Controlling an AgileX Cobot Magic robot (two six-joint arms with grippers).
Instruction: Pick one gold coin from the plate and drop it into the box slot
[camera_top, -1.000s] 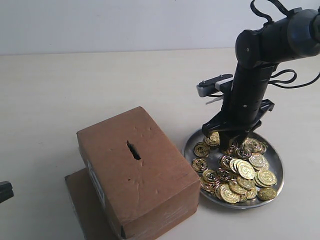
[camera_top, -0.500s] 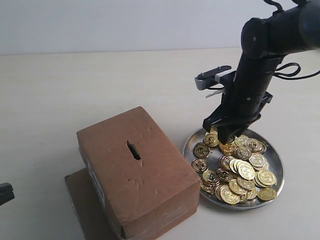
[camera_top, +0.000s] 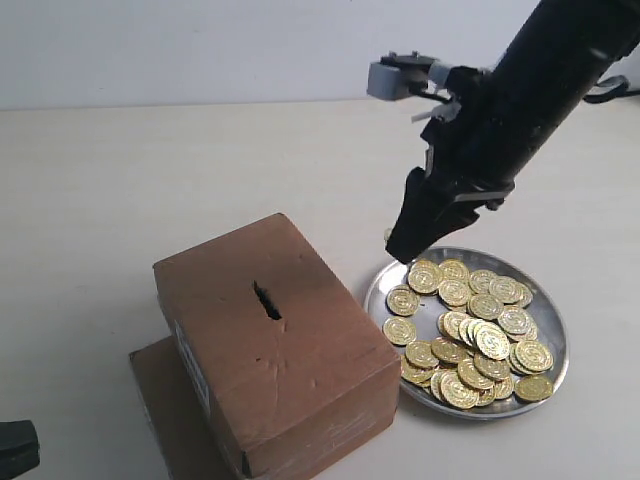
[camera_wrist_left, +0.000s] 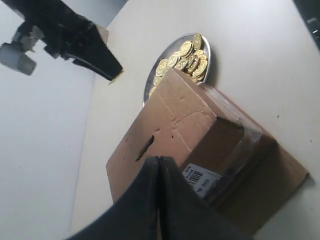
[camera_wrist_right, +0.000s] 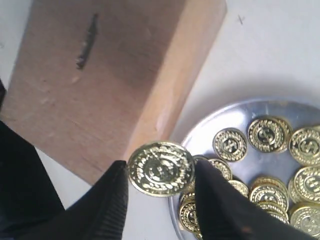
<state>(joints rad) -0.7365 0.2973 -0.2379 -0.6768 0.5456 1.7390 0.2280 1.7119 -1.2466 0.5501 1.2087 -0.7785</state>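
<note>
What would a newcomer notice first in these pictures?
The right gripper hangs above the box-side edge of the plate with one gold coin pinched between its fingers. The plate glitters with a heap of more coins, and the brown box beside it shows a dark slot on top.

Above the box and the box slot the way is open; the plate sits just beside the box.

Setting: robot lab bench. Evidence: plain beige surface, blank white wall behind it, black robot arm, staged props on the surface: brown cardboard box, metal plate of gold coins.
</note>
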